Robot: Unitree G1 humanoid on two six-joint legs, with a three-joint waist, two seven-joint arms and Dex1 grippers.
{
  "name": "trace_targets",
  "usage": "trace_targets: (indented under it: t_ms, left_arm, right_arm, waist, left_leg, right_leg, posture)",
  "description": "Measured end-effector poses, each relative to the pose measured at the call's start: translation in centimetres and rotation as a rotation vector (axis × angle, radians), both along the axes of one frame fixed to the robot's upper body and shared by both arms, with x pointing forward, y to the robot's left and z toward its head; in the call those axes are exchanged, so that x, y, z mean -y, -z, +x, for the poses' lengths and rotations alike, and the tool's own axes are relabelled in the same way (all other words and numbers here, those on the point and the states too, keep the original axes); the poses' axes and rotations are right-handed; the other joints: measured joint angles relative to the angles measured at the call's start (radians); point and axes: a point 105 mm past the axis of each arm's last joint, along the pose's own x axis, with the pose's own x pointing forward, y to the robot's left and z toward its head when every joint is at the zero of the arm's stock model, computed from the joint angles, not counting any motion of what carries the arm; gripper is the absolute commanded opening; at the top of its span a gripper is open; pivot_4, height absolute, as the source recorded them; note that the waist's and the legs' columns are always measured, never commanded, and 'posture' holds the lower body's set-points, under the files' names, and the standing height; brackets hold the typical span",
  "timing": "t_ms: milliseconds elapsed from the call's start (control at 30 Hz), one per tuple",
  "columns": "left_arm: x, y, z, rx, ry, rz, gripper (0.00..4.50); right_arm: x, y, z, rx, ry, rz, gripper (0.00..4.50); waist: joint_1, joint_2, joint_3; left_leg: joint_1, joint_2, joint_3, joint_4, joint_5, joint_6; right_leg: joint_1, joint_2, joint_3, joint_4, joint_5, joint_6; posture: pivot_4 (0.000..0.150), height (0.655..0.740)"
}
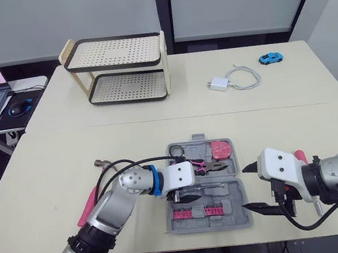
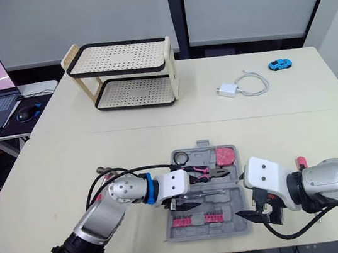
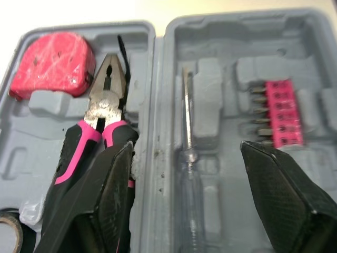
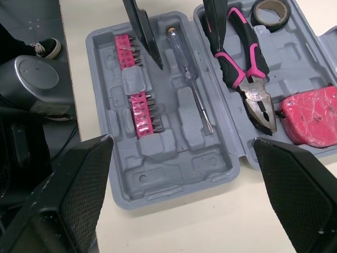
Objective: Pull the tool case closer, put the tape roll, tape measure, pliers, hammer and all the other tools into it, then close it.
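Case: the tool case [image 1: 234,201] lies open flat at the lower centre of the head view, near the front edge of the bench [image 1: 52,156] and between my two hands, so the pull-in looks done.
Left hand: my left hand [image 3: 187,147] hangs over the case, fingers wide apart, gripping nothing.
Right hand: my right hand [image 1: 253,188] sits just right of the case, fingers spread, empty too.
Already in: the tape roll [image 4: 271,11], pliers [image 3: 105,105] and red tape measure [image 3: 52,63] lie in the far half. A screwdriver [image 4: 192,84] and the pink bit strips [image 3: 281,113] sit in the near half.
Left to pack: the hammer [image 1: 87,209], as I read it, lies on the bench at lower left, beside my left arm and outside the case, with its pink handle toward me.
Also out: a pink-handled item [image 2: 300,162] peeks from behind my right hand; I can't tell what it is.
Progress: well past halfway by my count. The hammer and that last piece go in, then the lid comes over.
Next call: the hammer seems the left hand's job, since it lies on that side.
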Motion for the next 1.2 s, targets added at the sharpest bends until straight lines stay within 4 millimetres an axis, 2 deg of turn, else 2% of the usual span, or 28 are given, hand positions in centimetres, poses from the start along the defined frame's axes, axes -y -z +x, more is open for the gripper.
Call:
trace_targets:
  t_ms: [67, 133, 200, 433, 467, 933, 1200]
  left_arm:
    - [-0.3, -0.3, 0.0, 0.003, 0.003, -0.009, 3.24]
    - [-0.7, -0.3, 0.1, 0.010, 0.007, -0.008, 2.84]
    - [-1.0, -0.1, 0.0, -0.013, 0.012, -0.003, 2.37]
    - [-1.1, 0.8, 0.8, -0.033, -0.007, -0.011, 0.18]
    - [-1.0, 0.9, 1.0, -0.030, -0.009, -0.009, 0.03]
    - [-0.4, 2.7, 0.7, -0.053, 0.012, 0.050, 0.03]
    - [-0.3, 3.2, 1.1, -0.027, 0.017, 0.077, 0.03]
  right_arm:
    - [0.0, 0.0, 0.0, 0.003, 0.004, 0.002, 4.50]
    - [-0.1, 0.0, 0.1, 0.006, 0.006, 0.006, 4.50]
    - [-0.1, 0.0, 0.1, 0.008, 0.008, 0.008, 4.50]
    - [-0.2, -0.1, 0.2, 0.011, 0.010, 0.014, 4.50]
    - [-0.2, -0.1, 0.2, 0.011, 0.010, 0.014, 4.50]
    - [-0.2, -0.1, 0.2, 0.017, 0.017, 0.016, 4.50]
    - [-0.1, -0.1, 0.3, 0.019, 0.023, 0.015, 4.50]
  waist:
    - [0.000, 0.000, 0.000]
    - [-0.001, 0.000, 0.000]
    - [-0.001, 0.000, 0.000]
    - [0.000, 0.000, 0.000]
    - [-0.001, 0.000, 0.000]
    - [-0.001, 0.000, 0.000]
    - [-0.001, 0.000, -0.001]
  left_leg:
    - [0.000, 0.000, 0.000, 0.000, 0.000, 0.000]
    - [0.000, 0.000, 0.000, 0.000, 0.000, 0.000]
    - [0.000, 0.000, 0.000, 0.000, 0.000, 0.000]
    - [0.000, 0.000, 0.000, 0.000, 0.000, 0.000]
    - [0.000, 0.000, 0.000, 0.000, 0.000, 0.000]
    - [0.000, 0.000, 0.000, 0.000, 0.000, 0.000]
    - [0.002, 0.000, 0.000, 0.000, 0.000, 0.000]
  right_leg:
    - [0.000, 0.000, 0.000, 0.000, 0.000, 0.000]
    - [0.000, 0.000, 0.000, 0.000, 0.000, 0.000]
    - [0.000, 0.000, 0.000, 0.000, 0.000, 0.000]
    - [0.000, 0.000, 0.000, 0.000, 0.000, 0.000]
    - [0.000, 0.000, 0.000, 0.000, 0.000, 0.000]
    - [0.000, 0.000, 0.000, 0.000, 0.000, 0.000]
    - [0.003, 0.000, 0.000, 0.000, 0.000, 0.000]
  posture:
    - [0.150, 0.7350]
    - [0.150, 0.7350]
    - [0.150, 0.7350]
    - [0.150, 0.7350]
    - [0.150, 0.7350]
    - [0.150, 0.7350]
    - [0.150, 0.7350]
